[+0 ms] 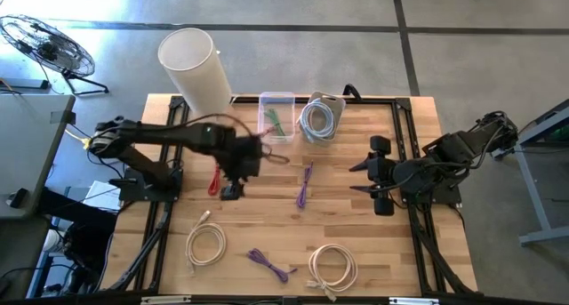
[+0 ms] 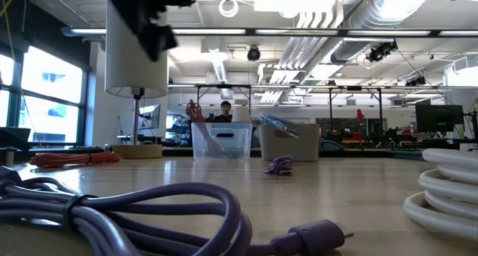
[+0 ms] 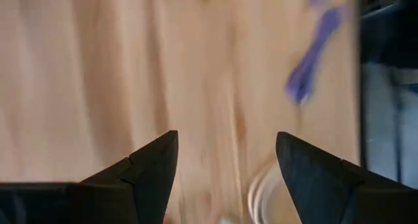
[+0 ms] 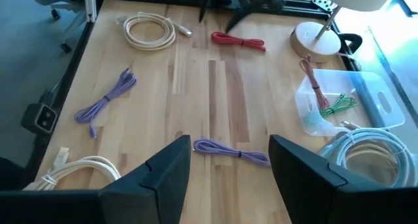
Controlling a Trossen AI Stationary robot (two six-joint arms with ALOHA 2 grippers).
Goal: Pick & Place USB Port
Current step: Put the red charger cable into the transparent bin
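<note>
Pale wooden planks make up the tabletop (image 1: 356, 216), seen from above with cables scattered over it: a red cable (image 1: 214, 180) just beside the left end effector (image 1: 233, 186), a purple cable (image 1: 305, 184) near the middle, a cream coil (image 1: 205, 244) and a second purple cable (image 1: 269, 265) toward the near edge, and a white coil (image 1: 332, 266) beside that. At the far edge stand a clear plastic bin (image 1: 276, 115) holding red and green cables, a tray with a light blue coil (image 1: 318, 120), and a lamp with a white shade (image 1: 195, 67). The right end effector (image 1: 380, 175) hangs well apart over the right side, its fingers spread and empty. From table height, a purple cable with a plug (image 2: 187, 211) lies close in front, the bin (image 2: 221, 142) far behind. In the left wrist picture the dark fingers (image 3: 151, 172) stand wide apart with nothing between them, above bare wood. The right wrist picture shows its fingers (image 4: 163, 175) parted over the middle purple cable (image 4: 232, 152).
</note>
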